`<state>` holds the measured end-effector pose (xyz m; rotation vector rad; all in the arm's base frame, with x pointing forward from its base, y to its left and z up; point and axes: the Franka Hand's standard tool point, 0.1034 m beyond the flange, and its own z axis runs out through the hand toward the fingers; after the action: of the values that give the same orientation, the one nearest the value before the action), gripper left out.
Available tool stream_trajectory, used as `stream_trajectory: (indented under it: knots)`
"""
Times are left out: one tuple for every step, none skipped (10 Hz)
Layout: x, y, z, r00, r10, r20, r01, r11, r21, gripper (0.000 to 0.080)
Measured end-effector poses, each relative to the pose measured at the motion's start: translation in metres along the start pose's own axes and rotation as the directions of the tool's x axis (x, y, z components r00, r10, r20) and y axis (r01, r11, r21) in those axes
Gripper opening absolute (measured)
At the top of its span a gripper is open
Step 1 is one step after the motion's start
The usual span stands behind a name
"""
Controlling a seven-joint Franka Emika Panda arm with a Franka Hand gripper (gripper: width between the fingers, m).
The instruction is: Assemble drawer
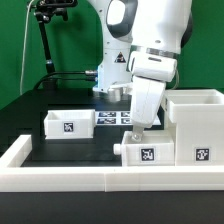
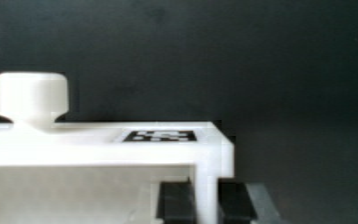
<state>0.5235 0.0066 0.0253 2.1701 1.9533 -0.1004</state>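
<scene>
From my feed: black desk [image 1: 40,108], white border wall [image 1: 60,176] along its near edge, housing [image 1: 196,125] at the exterior view's right near corner, a tray [image 1: 146,153] beside it, a second tray [image 1: 70,123] mid-desk, marker board [image 1: 112,117] further back.

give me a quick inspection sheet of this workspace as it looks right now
surface: black table top, with a low white wall along the front
job's things: tall housing at the exterior view's right; left tray at its left; near tray beside the housing, its knob upright in the wrist view
clutter: nothing seen
grippers: gripper low at the near tray's edge; fingers close together, cannot tell if they grip
cables: thin dark cable behind the arm
surroundings: green backdrop; dark stand; marker board flat on the table top
</scene>
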Motion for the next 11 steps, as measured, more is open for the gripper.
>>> stream_trajectory:
  knots:
    - [0.0006, -0.0003, -0.0001, 1.0, -0.005, 0.001, 0.005, 1.0, 0.0, 0.0047]
    - [0.0024, -0.0015, -0.0008, 1.0, -0.025, 0.01, 0.025, 1.0, 0.003, 0.0047]
    - [0.0026, -0.0017, -0.0018, 0.999, -0.028, 0.028, 0.028, 0.999, 0.018, 0.0047]
    - [0.0036, -0.0019, -0.003, 0.999, -0.029, 0.045, 0.028, 0.999, 0.035, 0.0047]
    - [0.0032, -0.0019, -0.0034, 0.998, -0.024, 0.05, 0.022, 0.999, 0.041, 0.0047]
    - [0.0018, -0.0019, -0.0029, 0.998, -0.021, 0.051, 0.019, 0.999, 0.042, 0.0047]
    - [0.0014, -0.0018, -0.0027, 0.998, -0.02, 0.051, 0.018, 0.999, 0.042, 0.0047]
    - [0.0011, -0.0018, -0.0026, 0.998, -0.02, 0.051, 0.018, 0.999, 0.042, 0.0047]
    - [0.001, -0.0018, -0.0025, 0.999, -0.02, 0.051, 0.018, 0.999, 0.042, 0.0047]
    - [0.0009, -0.0018, -0.0025, 0.998, -0.02, 0.051, 0.018, 0.999, 0.042, 0.0047]
    - [0.0022, -0.0022, -0.0027, 0.998, -0.036, 0.051, 0.034, 0.999, 0.042, 0.0047]
